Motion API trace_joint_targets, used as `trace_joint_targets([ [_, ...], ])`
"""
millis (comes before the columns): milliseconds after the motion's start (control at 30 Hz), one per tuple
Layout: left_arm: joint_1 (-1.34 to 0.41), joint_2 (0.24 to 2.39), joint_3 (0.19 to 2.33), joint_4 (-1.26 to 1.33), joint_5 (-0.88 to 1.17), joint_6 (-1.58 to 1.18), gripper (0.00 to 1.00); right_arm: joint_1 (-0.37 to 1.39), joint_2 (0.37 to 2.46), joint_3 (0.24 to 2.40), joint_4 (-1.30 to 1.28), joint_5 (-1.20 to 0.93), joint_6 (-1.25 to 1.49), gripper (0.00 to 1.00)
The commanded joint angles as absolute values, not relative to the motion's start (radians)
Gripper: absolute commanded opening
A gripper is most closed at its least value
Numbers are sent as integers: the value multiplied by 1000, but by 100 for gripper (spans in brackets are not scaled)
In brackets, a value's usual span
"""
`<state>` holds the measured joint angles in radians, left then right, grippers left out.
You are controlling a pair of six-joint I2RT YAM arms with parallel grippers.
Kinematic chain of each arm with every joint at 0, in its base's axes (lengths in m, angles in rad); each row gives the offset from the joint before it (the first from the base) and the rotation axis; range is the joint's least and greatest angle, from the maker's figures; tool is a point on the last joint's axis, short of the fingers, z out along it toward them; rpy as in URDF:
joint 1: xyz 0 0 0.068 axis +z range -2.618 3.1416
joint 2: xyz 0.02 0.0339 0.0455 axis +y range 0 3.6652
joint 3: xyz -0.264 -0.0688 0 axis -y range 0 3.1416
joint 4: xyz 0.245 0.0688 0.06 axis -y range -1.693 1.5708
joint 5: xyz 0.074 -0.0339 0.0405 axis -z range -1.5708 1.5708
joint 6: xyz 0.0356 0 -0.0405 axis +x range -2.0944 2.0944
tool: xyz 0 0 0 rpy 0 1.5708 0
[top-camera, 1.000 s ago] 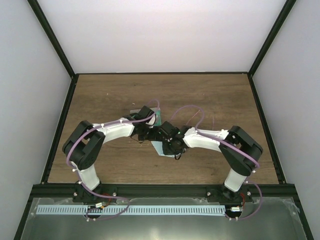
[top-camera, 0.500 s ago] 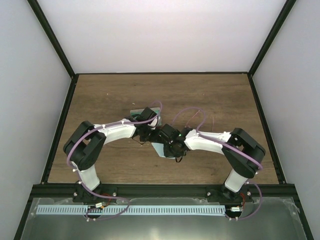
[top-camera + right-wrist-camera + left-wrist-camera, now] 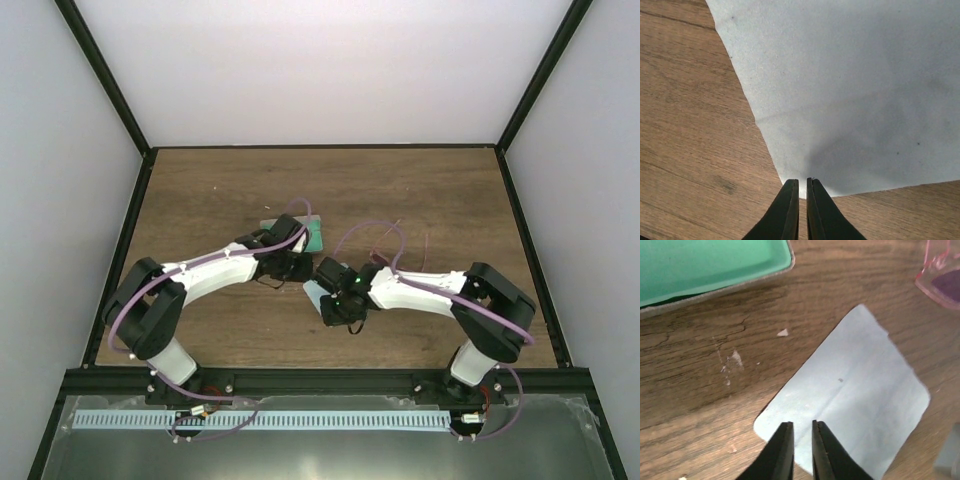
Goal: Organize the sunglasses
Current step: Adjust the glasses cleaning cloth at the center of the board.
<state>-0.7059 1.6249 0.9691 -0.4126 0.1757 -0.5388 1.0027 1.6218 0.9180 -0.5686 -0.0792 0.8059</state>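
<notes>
Left arm point(image 3: 215, 272) pulled back; sunglasses point(image 3: 942, 282) cropped, axis unclear

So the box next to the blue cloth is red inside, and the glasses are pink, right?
Not quite. The box is green inside, not red; the left wrist view shows it. It does lie next to the blue cloth, and the glasses are pink.
</notes>
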Motion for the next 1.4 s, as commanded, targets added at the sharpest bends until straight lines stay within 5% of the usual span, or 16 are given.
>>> trace_joint_targets([
  [0, -707, 1621, 999, -392, 199, -540, 7, 1004, 1578, 916, -577, -52, 808, 5],
  [267, -707, 1584, 950, -363, 215, -569, 8, 860, 1477, 927, -613, 3, 758, 8],
  [500, -707, 1520, 907, -375, 215, -591, 73, 755, 1537, 913, -605, 18, 649, 8],
  [633, -708, 1516, 894, -380, 227, -590, 95, 754, 1553, 862, -563, 1, 654, 8],
  [1000, -708, 1501, 872, -389, 209, -591, 100, 769, 1510, 681, -523, -56, 741, 8],
  [1367, -708, 1494, 843, -348, 222, -597, 100, 996, 1461, 629, -597, -87, 910, 8],
])
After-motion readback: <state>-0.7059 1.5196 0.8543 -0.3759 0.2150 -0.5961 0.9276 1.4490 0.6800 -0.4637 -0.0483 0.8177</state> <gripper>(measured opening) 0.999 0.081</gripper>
